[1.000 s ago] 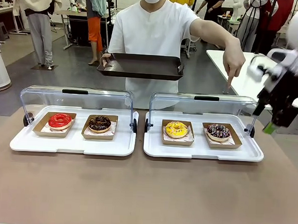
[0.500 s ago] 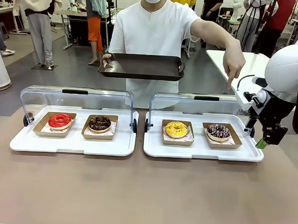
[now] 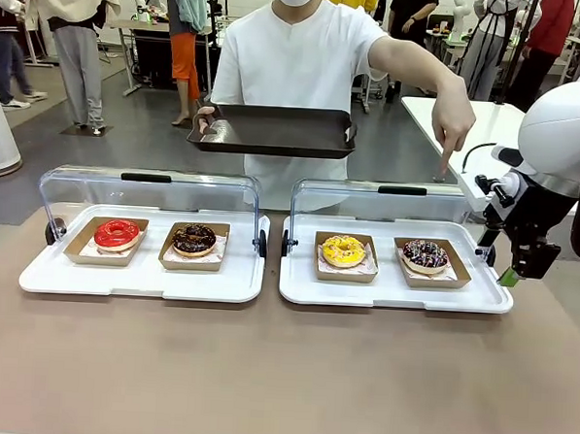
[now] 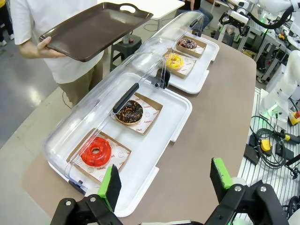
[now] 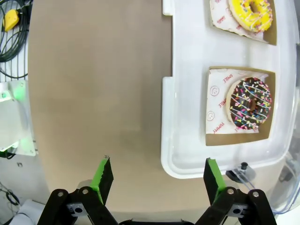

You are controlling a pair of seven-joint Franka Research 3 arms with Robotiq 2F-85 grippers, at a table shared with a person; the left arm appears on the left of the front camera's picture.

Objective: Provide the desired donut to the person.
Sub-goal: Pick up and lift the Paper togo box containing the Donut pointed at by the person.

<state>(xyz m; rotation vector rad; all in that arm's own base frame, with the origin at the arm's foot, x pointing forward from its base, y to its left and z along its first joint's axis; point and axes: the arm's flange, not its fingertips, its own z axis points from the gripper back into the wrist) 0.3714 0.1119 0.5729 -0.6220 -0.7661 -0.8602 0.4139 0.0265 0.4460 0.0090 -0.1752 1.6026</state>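
Observation:
The person (image 3: 296, 71) in a white shirt holds a dark serving tray (image 3: 273, 129) in one hand. The other hand (image 3: 455, 121) points a finger down over the far-right donut, chocolate with coloured sprinkles (image 3: 424, 253) (image 5: 249, 103). A yellow donut (image 3: 344, 250) sits beside it on the right white tray (image 3: 393, 292). A red donut (image 3: 117, 233) and a chocolate donut (image 3: 194, 238) sit on the left tray. My right gripper (image 3: 513, 275) (image 5: 158, 178) hangs open just past the right tray's right end, holding nothing. My left gripper (image 4: 165, 180) is open above the table, near the red donut (image 4: 96, 151).
Each white tray has a clear lid (image 3: 150, 192) swung up at its far side. The donuts lie on brown card sleeves. Bare brown tabletop (image 3: 282, 372) runs along the near side. A white table (image 3: 479, 139) and bystanders stand behind.
My right arm has come down and in towards the right tray's end over the last second. It has barely moved in the last half second. The person keeps pointing.

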